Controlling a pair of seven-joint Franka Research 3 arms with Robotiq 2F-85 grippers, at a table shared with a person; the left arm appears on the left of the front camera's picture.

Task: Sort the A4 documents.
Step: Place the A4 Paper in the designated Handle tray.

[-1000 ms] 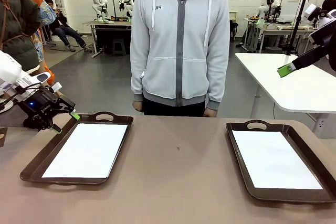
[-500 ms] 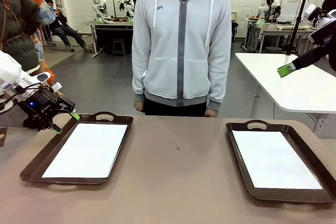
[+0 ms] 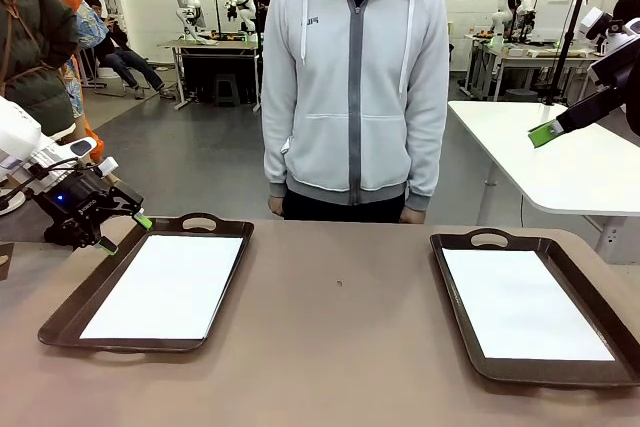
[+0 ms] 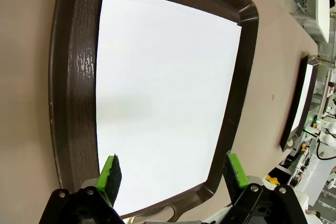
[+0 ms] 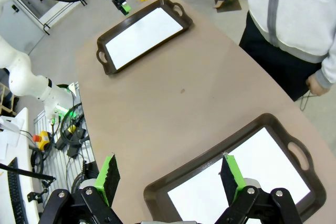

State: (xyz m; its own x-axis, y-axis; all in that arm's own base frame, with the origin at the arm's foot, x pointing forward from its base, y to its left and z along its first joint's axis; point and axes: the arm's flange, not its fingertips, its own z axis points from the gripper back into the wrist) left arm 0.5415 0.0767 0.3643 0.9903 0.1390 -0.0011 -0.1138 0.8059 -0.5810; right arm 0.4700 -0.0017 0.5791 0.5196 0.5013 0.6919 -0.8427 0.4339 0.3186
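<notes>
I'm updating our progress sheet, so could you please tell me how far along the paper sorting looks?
Done: white sheets lie in the left tray and the right tray. In hand: nothing; the left pincer hangs open beside the left tray, the right pincer open above the right tray. Left: no loose sheets visible on the table.

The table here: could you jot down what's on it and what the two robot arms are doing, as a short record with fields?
Left tray: holds white sheets, a second edge peeking out
Right tray: holds white paper
Left tool: open, beside the left tray's far corner, empty
Right tool: open, high above the right tray, empty
Person: standing at the far edge, arms down
</notes>
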